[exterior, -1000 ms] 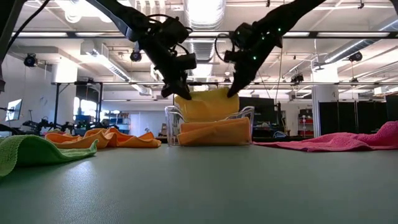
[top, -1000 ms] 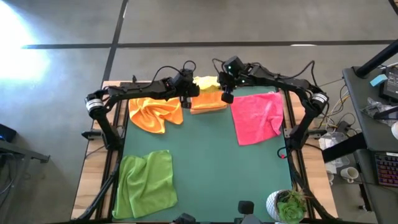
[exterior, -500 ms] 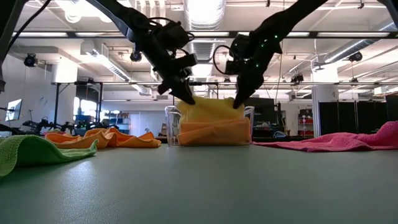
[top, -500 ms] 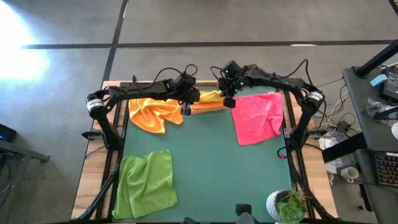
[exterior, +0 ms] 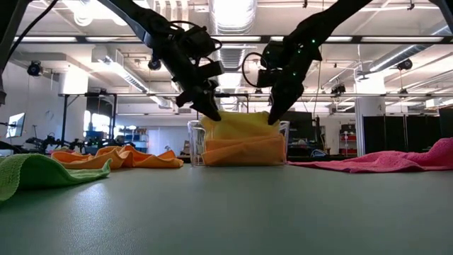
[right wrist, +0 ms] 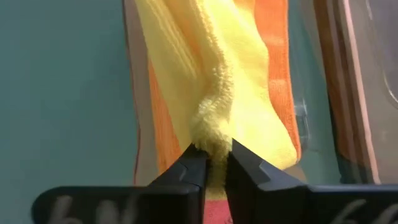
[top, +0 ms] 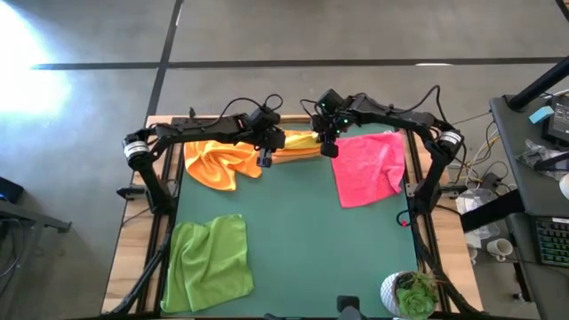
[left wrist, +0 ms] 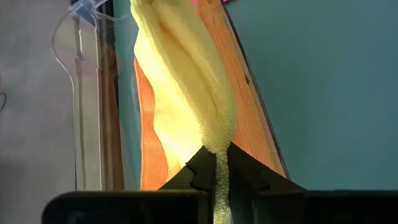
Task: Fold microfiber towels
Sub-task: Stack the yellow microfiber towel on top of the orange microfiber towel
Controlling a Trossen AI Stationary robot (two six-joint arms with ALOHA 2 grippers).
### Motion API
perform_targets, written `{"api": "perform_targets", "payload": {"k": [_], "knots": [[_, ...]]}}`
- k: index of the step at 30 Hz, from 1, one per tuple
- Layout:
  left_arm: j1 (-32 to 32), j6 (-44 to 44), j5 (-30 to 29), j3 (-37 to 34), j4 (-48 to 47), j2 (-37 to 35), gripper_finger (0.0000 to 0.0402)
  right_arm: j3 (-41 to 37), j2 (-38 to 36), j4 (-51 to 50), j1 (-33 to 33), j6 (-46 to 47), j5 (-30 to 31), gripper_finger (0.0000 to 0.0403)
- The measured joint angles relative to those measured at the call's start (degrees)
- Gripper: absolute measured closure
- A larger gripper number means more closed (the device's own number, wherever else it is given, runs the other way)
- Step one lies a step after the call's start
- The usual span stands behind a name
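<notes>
The folded yellow microfiber towel (exterior: 239,126) hangs stretched between both grippers over the clear plastic bin (exterior: 194,145) at the tabletop's twelve o'clock edge, its lower part already resting on the folded orange microfiber towel (exterior: 244,151) inside. The left gripper (left wrist: 217,163) has its jaws clenched on one end and the right gripper (right wrist: 213,152) on the other (each pinch shows plainly in its wrist view), so the towel's long axis runs nine to three o'clock along the bin, and what remains is probably to lower it level and let go
</notes>
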Motion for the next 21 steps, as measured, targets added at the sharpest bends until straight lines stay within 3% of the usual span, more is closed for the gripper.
{"api": "perform_targets", "payload": {"k": [10,16,21], "knots": [[-0.3,0.0,-0.1,0.0,-0.2,0.0,0.0300,0.8,-0.5,-4.7,1.2,1.0,0.2,0.0261],[-0.8,-0.3,-2.0,0.5,-1.2,0.0,0.0238,5.8,-0.5,-13.1,1.2,1.4,0.2,0.0236],[-1.0,-3.0,-6.2,3.8,-3.8,-0.5,0.0214,10.3,-0.5,-16.2,1.2,1.6,0.0,0.0230]]}}
